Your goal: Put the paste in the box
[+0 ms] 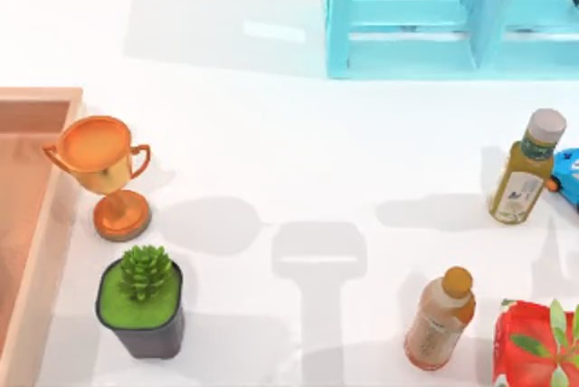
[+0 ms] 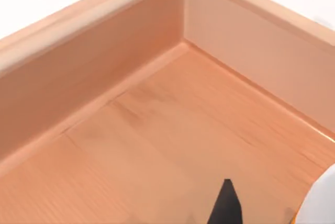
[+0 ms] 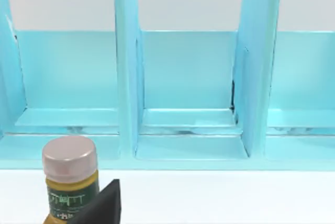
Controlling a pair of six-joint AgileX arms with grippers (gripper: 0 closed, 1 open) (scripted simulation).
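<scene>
My left gripper (image 2: 226, 208) hangs inside the box (image 2: 104, 72), close above its light-wood floor and near one inner corner. At the very edge of the left wrist view, beside the gripper, a rounded white body with a sliver of orange shows; it looks like the paste (image 2: 320, 200). Whether it is held or lies on the floor I cannot tell. In the top view the box (image 1: 41, 215) runs along the table's left edge. My right gripper (image 3: 99, 208) is parked next to the olive-green bottle (image 3: 69, 179), facing the turquoise cabinet.
A gold trophy (image 1: 101, 170) and a potted succulent (image 1: 142, 301) stand just right of the box wall. The turquoise cabinet (image 1: 452, 16) is at the back right. An olive-green bottle (image 1: 526, 170), a tan drink bottle (image 1: 441, 319) and a red box (image 1: 538, 346) are on the right.
</scene>
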